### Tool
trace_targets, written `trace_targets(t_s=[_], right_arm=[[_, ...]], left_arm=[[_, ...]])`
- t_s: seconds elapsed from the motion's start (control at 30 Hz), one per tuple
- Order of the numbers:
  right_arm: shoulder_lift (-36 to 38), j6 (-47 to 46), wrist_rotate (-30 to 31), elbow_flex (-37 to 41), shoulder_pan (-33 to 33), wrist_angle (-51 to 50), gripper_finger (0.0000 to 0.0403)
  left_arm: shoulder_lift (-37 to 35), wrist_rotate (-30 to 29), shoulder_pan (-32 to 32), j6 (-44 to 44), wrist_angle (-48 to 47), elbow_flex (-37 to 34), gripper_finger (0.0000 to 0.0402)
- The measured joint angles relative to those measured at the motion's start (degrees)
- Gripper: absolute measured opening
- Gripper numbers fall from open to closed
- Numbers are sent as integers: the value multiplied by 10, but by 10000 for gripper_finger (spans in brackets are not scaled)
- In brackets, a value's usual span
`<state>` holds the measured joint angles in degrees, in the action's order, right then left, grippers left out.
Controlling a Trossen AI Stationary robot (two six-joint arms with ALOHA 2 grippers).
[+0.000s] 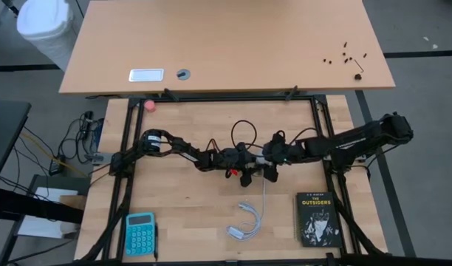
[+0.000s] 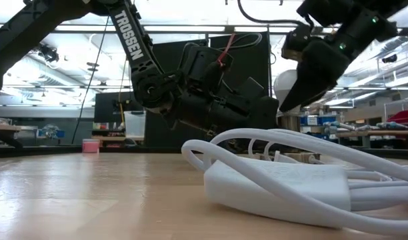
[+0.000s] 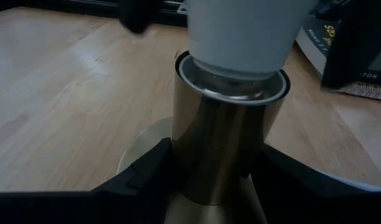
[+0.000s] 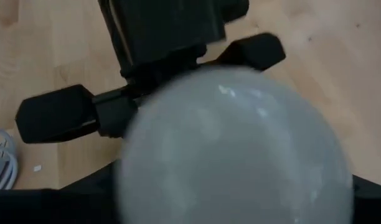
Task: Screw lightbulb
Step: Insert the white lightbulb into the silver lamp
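A shiny metal socket [image 3: 221, 143] stands upright at the table's middle, with a pale round base [image 3: 137, 152] showing below it. The white lightbulb [image 3: 240, 31] sits with its narrow end in the socket's open top, globe up [image 4: 234, 149]. My left gripper [image 3: 221, 186] is shut on the socket, reaching in from the table's left [image 1: 244, 164]. My right gripper [image 2: 304, 80] comes from the right and above [image 1: 266, 164] and is part open around the bulb's globe [image 2: 285, 85]. My left gripper pinches the socket's metal barrel [image 3: 184, 155] between its two fingers, low on the barrel, one finger [image 3: 147, 177] on each side. The fingers come nearly level from the table's left. The socket stays upright. My right gripper has the bulb's frosted globe [image 4: 178, 186] between its two fingers, which slant down from the table's right. The globe sits in the gap between them. The bulb stands upright, its narrow end in the socket.
A white cord with a flat adapter [image 1: 244, 222] lies near the front, close before the low camera [image 2: 277, 180]. A black book [image 1: 317, 218] lies front right, a blue calculator [image 1: 139, 233] front left, a pink cylinder [image 1: 149, 106] far left. Black frame rails edge the table.
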<state>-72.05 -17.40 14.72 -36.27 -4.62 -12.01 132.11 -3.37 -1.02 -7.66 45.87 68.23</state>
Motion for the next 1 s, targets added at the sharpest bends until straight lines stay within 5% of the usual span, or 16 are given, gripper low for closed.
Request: trace_targets(t_s=[0.23,1.0], right_arm=[[0,11,-12,-37,0,-75,308],[0,25,-55,-38,3,-99,308]], left_arm=[[0,0,0,0,0,0,204],[0,0,0,2,-2,0,204]])
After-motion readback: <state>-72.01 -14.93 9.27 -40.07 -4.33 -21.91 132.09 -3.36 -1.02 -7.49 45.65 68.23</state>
